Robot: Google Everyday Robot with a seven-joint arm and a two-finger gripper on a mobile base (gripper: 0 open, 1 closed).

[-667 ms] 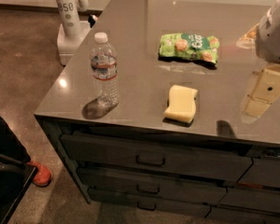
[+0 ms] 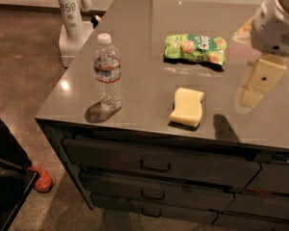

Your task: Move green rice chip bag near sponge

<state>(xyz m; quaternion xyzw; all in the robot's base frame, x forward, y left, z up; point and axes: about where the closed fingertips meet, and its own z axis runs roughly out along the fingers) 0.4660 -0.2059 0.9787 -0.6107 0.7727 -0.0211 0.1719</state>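
The green rice chip bag (image 2: 195, 48) lies flat on the grey countertop (image 2: 135, 42), towards the back. The pale yellow sponge (image 2: 187, 107) lies near the front edge, in front of the bag with a gap of bare counter between them. My gripper (image 2: 254, 94) hangs from the white arm at the right edge of the view. It is well above the counter, to the right of both the bag and the sponge, and touches neither. It holds nothing that I can see.
A clear water bottle (image 2: 107, 71) stands upright at the front left of the counter. Drawers (image 2: 156, 165) run below the front edge. A white robot base (image 2: 72, 28) stands on the floor at the left. A red shoe (image 2: 42, 179) is at the lower left.
My gripper has moved a little to the left and farther back. The bag, the sponge and the bottle have not moved.
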